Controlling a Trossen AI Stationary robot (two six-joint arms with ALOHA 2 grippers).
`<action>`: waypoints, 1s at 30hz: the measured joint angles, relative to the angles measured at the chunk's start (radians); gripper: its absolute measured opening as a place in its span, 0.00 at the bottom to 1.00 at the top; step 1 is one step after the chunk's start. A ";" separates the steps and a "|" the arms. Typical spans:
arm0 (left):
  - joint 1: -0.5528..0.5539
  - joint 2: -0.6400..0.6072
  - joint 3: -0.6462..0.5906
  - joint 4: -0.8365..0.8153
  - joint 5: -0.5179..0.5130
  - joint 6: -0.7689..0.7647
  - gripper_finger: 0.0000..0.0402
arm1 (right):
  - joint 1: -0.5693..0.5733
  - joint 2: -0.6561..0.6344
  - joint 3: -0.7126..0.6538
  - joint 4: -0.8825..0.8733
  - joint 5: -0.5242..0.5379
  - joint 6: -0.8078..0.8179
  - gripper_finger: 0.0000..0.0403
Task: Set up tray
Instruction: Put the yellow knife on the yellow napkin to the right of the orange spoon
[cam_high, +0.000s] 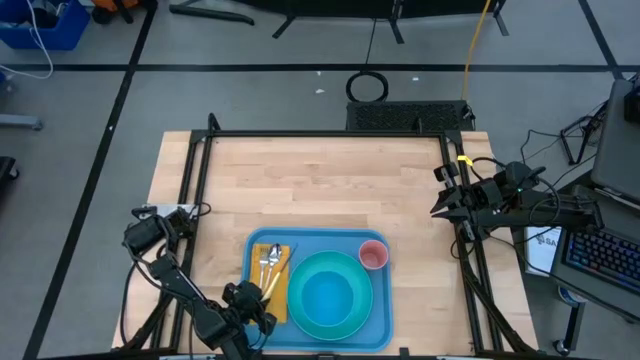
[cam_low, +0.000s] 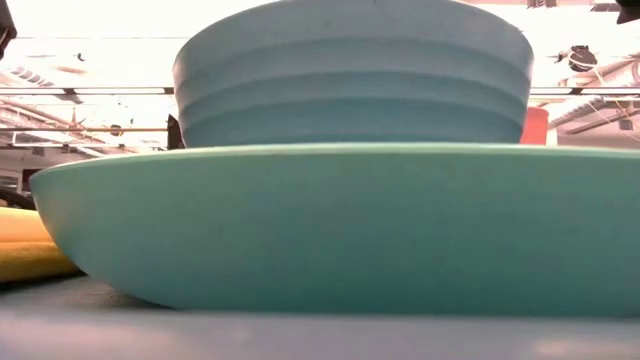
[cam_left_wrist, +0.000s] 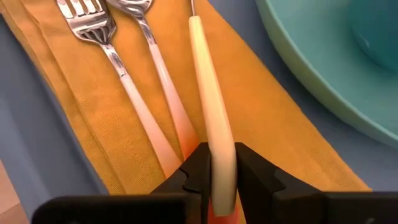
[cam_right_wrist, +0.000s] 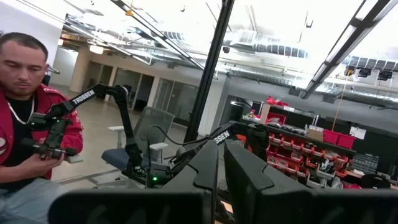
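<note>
Left gripper (cam_left_wrist: 222, 171) clamps one cream handle (cam_left_wrist: 213, 118); a fork and a spoon on napkin (cam_left_wrist: 81, 106).

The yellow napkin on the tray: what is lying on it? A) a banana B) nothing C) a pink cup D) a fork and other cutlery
D: the left wrist view shows a fork, a spoon and a cream handle on the yellow napkin.

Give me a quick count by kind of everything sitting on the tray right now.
Plate: 1
Bowl: 1
Pink cup: 1
Yellow napkin: 1
Cutlery pieces on the napkin: 3, a fork, a spoon and a cream-handled piece held between the left gripper fingers
Total: 7 things on the tray
</note>
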 joint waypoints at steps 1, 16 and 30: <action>0.001 -0.001 0.000 -0.001 0.009 -0.004 0.15 | 0.000 0.000 0.000 0.000 0.000 0.000 0.04; -0.017 -0.002 0.094 -0.202 0.057 -0.091 0.13 | 0.000 0.000 0.000 0.000 0.000 0.000 0.04; 0.011 -0.002 0.135 -0.294 0.201 -0.114 0.13 | 0.000 0.000 0.000 0.000 0.000 0.000 0.04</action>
